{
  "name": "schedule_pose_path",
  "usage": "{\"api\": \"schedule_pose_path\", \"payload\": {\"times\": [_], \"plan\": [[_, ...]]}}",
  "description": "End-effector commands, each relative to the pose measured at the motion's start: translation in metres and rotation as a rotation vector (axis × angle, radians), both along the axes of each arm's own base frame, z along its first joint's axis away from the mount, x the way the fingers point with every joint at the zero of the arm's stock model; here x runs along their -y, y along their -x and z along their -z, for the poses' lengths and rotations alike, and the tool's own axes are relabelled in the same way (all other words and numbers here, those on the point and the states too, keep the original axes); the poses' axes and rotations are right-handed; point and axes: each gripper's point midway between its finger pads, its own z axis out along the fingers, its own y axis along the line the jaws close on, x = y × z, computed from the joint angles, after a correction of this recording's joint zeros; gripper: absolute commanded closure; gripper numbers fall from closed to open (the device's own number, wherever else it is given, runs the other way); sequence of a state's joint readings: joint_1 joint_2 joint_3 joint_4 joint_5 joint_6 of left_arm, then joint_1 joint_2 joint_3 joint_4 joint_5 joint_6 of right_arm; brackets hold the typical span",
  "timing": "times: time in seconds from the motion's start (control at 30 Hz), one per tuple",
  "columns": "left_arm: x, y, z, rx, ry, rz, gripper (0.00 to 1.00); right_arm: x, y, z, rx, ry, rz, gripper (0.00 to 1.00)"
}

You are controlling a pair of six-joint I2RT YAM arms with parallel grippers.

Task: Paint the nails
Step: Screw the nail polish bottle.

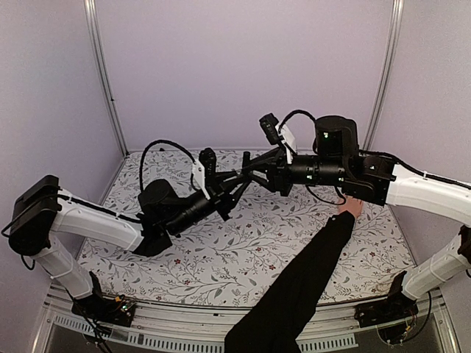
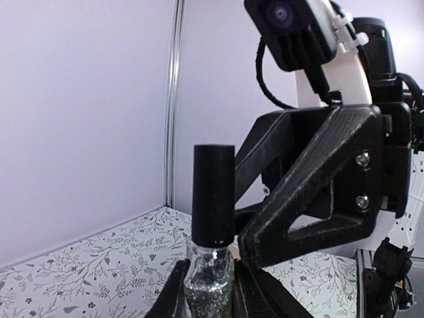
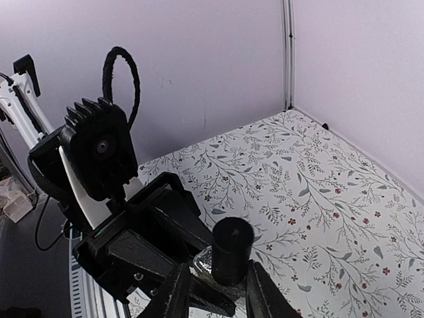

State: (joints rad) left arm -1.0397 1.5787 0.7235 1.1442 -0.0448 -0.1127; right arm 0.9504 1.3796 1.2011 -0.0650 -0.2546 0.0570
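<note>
The left gripper (image 2: 211, 297) clamps the bottle (image 2: 208, 273). The right gripper (image 3: 217, 285) straddles the cap (image 3: 232, 246) narrowly, but I cannot tell if it grips. Best to twist straight and slowly.

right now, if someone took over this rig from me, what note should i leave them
Left gripper: jaws shut on the glass bottle, held upright above the table.
Right gripper: jaws open, straddling the black cap, with a gap showing on one side.
Person's hand: on the table under the right arm, black sleeve behind it. The nails are too small to make out.
Done: bottle lifted and presented to the right gripper.
Left: the cap is on, so it has to come off, then every nail needs painting.
</note>
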Motion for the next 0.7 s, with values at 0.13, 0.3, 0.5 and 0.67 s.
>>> {"api": "schedule_pose_path", "payload": {"times": [0.13,0.3,0.5,0.67], "plan": [[-0.004,0.014,-0.036,0.068,0.086,0.158,1.0,0.008,0.02,0.015,-0.032,0.047,-0.044,0.57],[0.002,0.029,-0.034,0.061,0.05,0.335,1.0,0.022,0.04,-0.009,0.053,0.004,-0.113,0.37],[0.014,0.075,-0.027,0.101,-0.021,0.692,1.0,0.04,0.07,-0.018,0.139,-0.02,-0.236,0.23],[0.012,0.108,-0.022,0.131,-0.037,0.919,1.0,0.045,0.099,-0.032,0.187,-0.055,-0.382,0.22]]}}
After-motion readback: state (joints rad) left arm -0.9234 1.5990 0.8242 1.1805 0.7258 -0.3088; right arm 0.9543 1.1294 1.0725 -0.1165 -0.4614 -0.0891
